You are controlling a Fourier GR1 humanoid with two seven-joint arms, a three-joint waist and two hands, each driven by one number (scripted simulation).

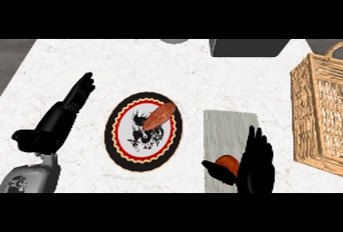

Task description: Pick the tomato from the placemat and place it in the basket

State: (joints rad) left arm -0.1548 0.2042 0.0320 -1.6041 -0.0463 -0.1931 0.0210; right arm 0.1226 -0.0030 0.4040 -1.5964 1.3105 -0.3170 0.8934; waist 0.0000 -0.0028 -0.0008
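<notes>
At the near edge of the white speckled tabletop [134, 63], around five o'clock, the robot's black right hand [254, 165] stands over the lower end of the grey rectangular placemat [230, 131]. Its fingers are straight and point toward twelve o'clock, with the thumb spread out toward nine; it grips nothing yet. The round orange-red tomato [227, 164] lies on the near end of the placemat, tucked in the crook between that thumb and the palm, just at the nine o'clock side of the hand and partly hidden by it. Whether the skin of the hand touches the fruit cannot be told.

The tomato is close to round, so it shows no clear long axis and points no particular way. The placemat has one, running from six to twelve o'clock.

The right hand is plainly the nearer one. The black left hand [57, 122] rests open at about nine o'clock, fingers up, well apart from the placemat.

Between them, nearer the middle, lies a round plate with a black rim, red ring and dark figure [143, 131]. On it is an oblong reddish-brown sweet potato [159, 115], its long axis slanting from seven to one o'clock.

Farther off, at two to three o'clock from the right hand, stands the woven wicker basket [321, 113]. The carry would likely go toward that side and slightly away from the robot.
</notes>
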